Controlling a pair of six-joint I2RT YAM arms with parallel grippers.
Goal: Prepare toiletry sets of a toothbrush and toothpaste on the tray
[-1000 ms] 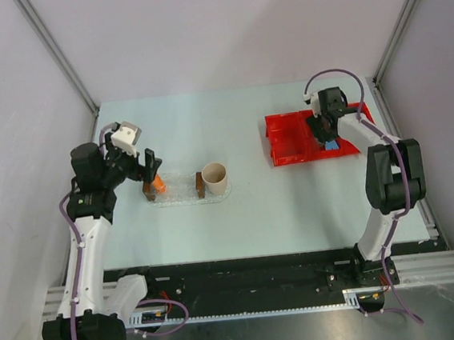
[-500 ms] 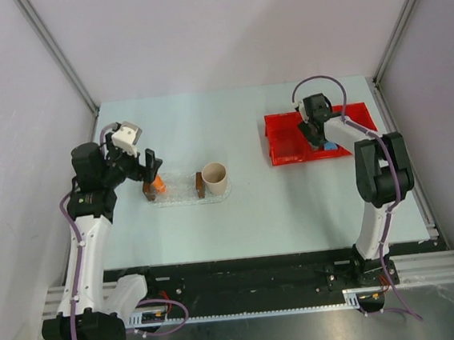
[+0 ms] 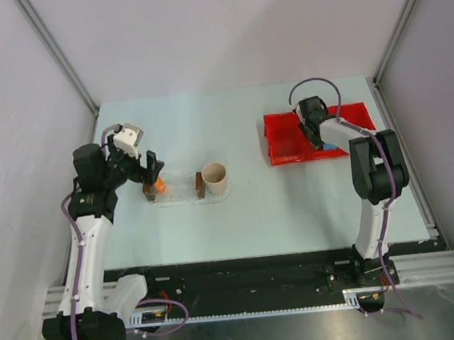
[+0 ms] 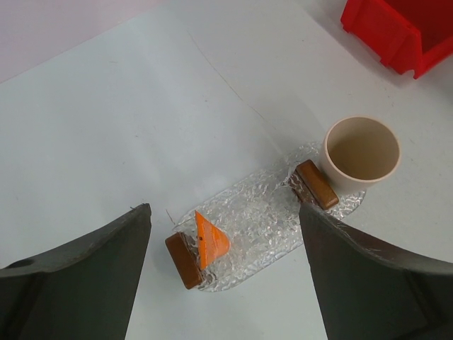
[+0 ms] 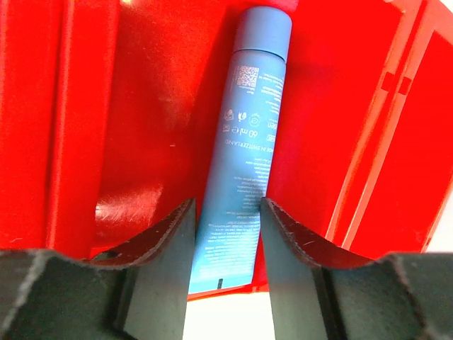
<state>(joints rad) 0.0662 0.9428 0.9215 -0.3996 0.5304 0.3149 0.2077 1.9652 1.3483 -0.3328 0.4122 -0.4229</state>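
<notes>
An orange toothpaste tube (image 4: 210, 241) lies at the left end of the clear bumpy tray (image 4: 272, 212), against a brown block. It also shows in the top view (image 3: 158, 185). My left gripper (image 4: 223, 283) is open and empty, hovering above that tube (image 3: 150, 171). My right gripper (image 5: 226, 209) is down inside the red bin (image 3: 285, 142). Its jaws are a little apart, one on each side of the blue toothpaste tube (image 5: 244, 156) lying on the bin floor. No toothbrush is in view.
A beige cup (image 4: 361, 152) stands on the tray's right end (image 3: 214, 176), beside a second brown block (image 4: 316, 184). The red bin's divider walls (image 5: 67, 120) rise close on both sides of my right fingers. Grey walls enclose the table.
My right gripper has moved down inside the red bin, and its wrist has turned. The left arm and the tray's contents have not moved.
</notes>
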